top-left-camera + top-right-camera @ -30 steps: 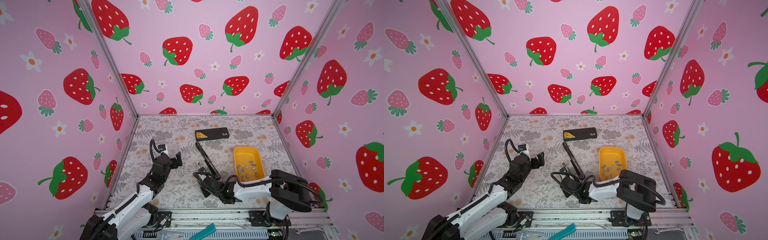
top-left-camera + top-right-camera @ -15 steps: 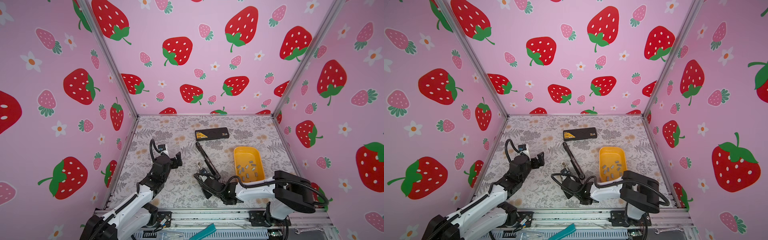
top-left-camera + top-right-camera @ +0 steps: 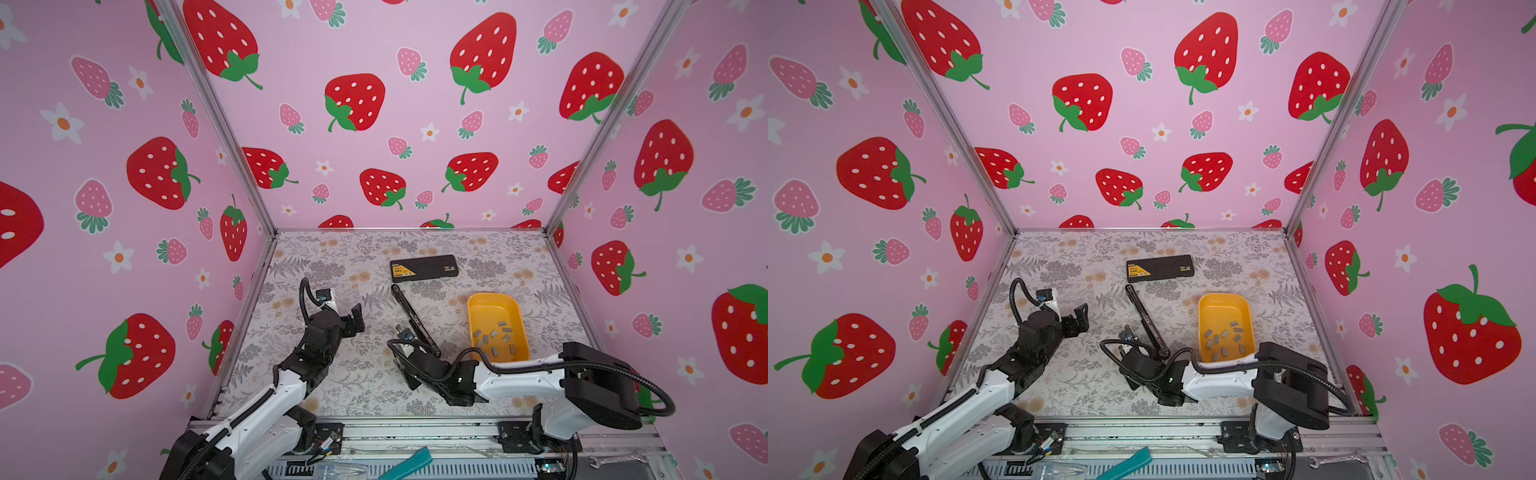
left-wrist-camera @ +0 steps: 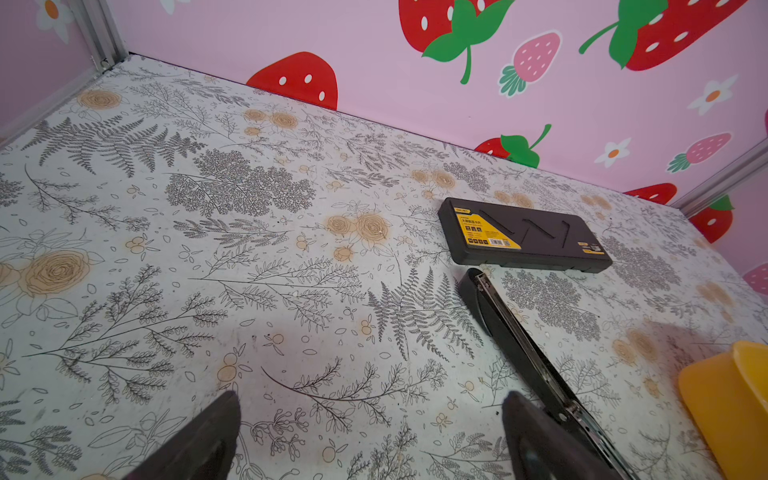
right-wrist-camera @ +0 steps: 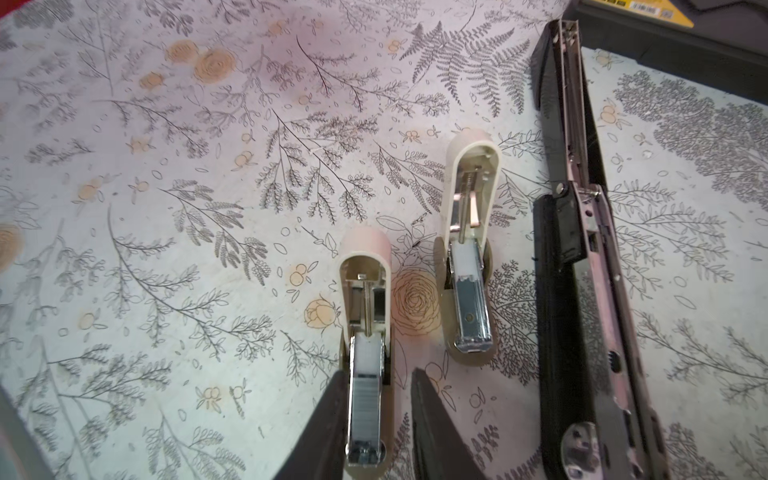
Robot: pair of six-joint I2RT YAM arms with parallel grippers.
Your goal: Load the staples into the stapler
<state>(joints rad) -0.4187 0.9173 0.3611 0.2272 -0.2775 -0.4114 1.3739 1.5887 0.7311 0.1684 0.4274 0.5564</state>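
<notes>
Staples (image 3: 494, 338): about a dozen loose strips in the yellow tray (image 3: 471, 318), well apart from my right gripper, off beside its forearm. Left gripper (image 3: 357, 319): jaws wide apart, empty, hovering, nothing near its fingers. Right gripper (image 5: 377, 374): jaws part-way apart, straddling a cream stapler (image 5: 365, 291) that lies hinged open. One finger is at its edge and there is a sliver of table beside the other, so I read it as not clamped. A ridged grey strip (image 5: 365, 399) sits in the channel between my fingers, and I judge it's staples already seated. The lid is not yet shut.

A second cream stapler (image 5: 469, 232) lies just beside the gripper, open, contents unclear. The black stapler (image 3: 414, 320) is beyond that one, folded flat open. I can't tell if its rail is loaded. Both cream staplers are hidden under my right wrist in both top views.
</notes>
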